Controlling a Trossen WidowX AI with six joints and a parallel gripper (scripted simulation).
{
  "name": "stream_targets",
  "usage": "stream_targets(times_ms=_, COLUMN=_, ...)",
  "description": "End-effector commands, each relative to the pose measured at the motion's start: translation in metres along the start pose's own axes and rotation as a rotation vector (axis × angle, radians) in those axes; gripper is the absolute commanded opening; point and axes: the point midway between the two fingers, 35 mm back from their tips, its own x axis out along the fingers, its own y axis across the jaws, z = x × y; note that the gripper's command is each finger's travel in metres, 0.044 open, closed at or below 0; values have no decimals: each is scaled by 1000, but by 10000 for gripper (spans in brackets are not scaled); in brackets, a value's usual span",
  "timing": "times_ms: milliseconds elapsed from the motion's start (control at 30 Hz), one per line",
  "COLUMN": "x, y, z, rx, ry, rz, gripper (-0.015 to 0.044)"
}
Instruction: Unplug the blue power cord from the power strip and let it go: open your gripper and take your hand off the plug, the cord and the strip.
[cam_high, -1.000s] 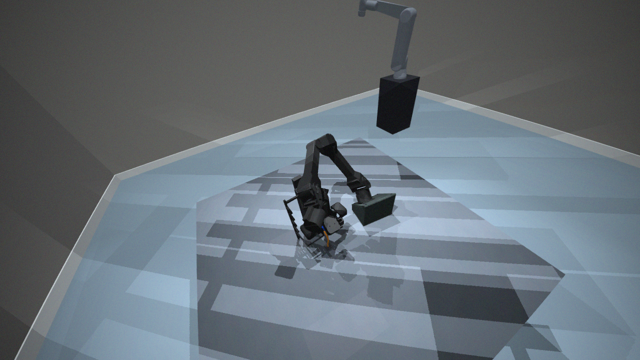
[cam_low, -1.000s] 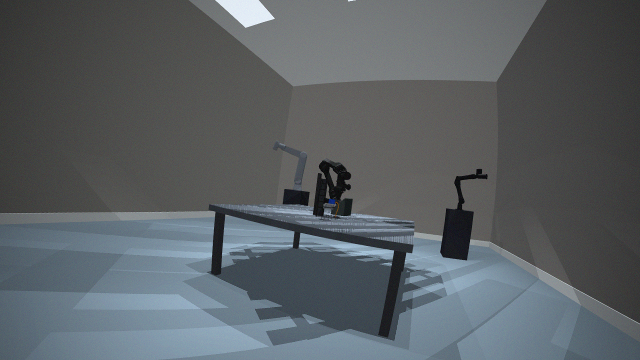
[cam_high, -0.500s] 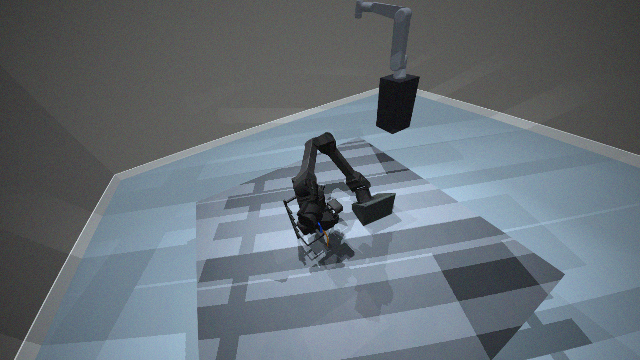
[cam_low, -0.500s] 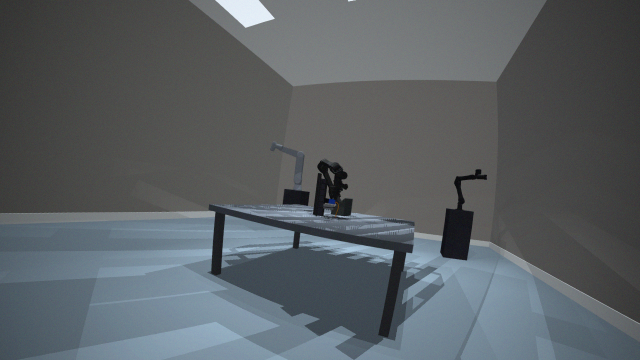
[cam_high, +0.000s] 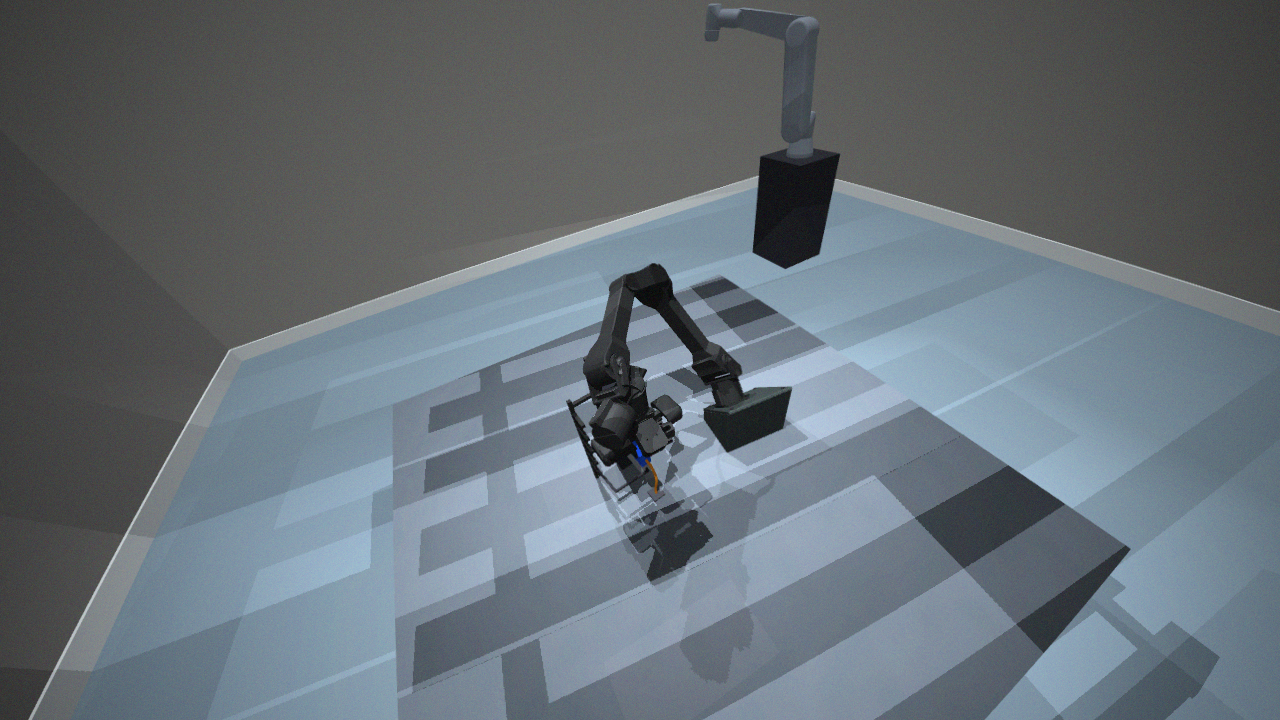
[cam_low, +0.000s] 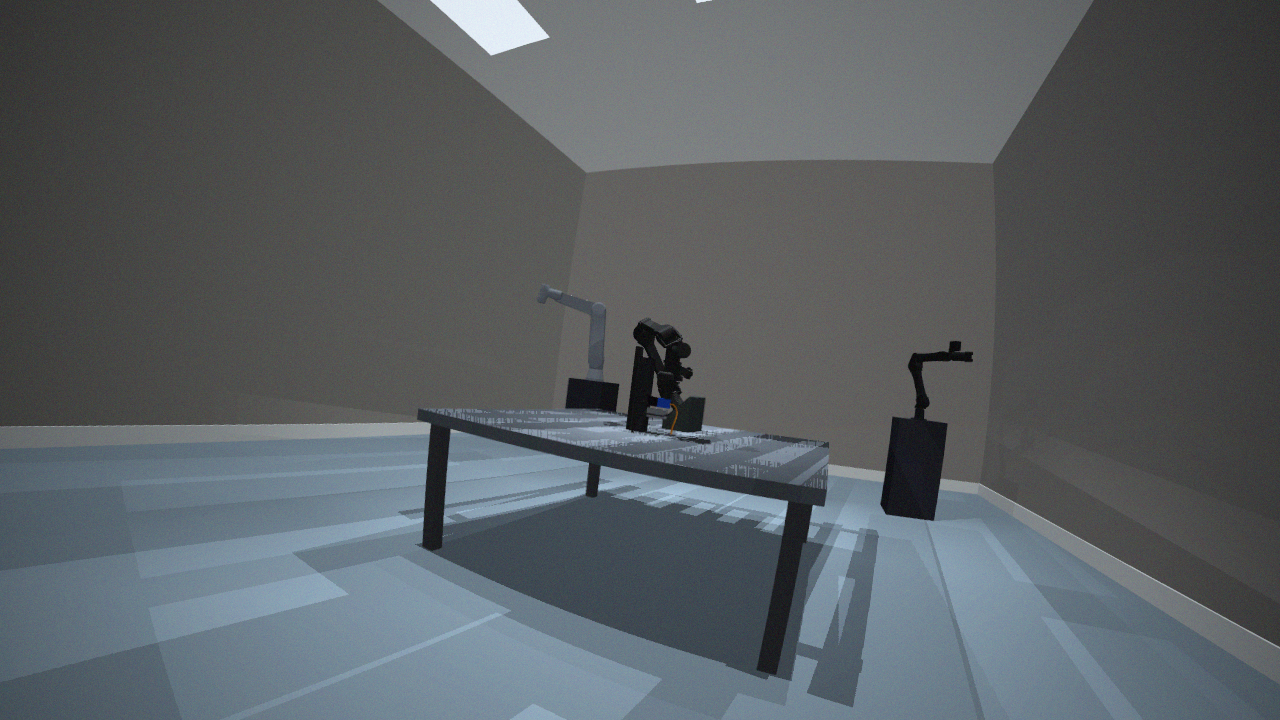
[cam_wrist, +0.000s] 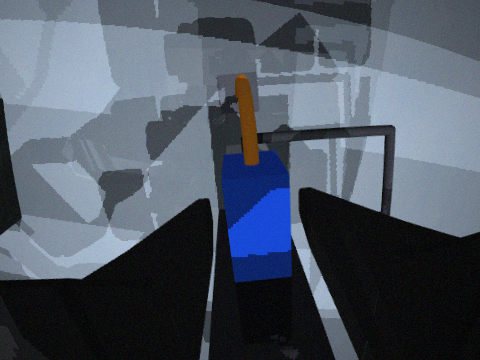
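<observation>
The blue plug stands between my two black fingers in the wrist view. My gripper is partly open, with a narrow gap between each fingertip and the plug. An orange cord leaves the far end of the plug and bends down to the table. The dark power strip shows behind the plug and looks upright in the exterior view. The plug's contact end is hidden, so I cannot tell whether it is in a socket.
A thin dark wire frame stands beside the plug, past my right finger. My arm's dark base stands near the strip on the table. Other arms stand on black pedestals beyond the table.
</observation>
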Motion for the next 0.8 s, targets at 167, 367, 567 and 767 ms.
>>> stream_targets(times_ms=167, x=9, y=-1, z=-2, rx=1, ry=1, rz=-8, gripper=160)
stream_targets(times_ms=367, x=8, y=0, z=-1, rx=1, ry=-1, rz=-2, gripper=81)
stream_targets(times_ms=567, x=8, y=0, z=-1, rx=1, ry=-1, rz=-2, gripper=22)
stream_targets(times_ms=767, x=8, y=0, z=1, rx=1, ry=-1, rz=-2, gripper=0)
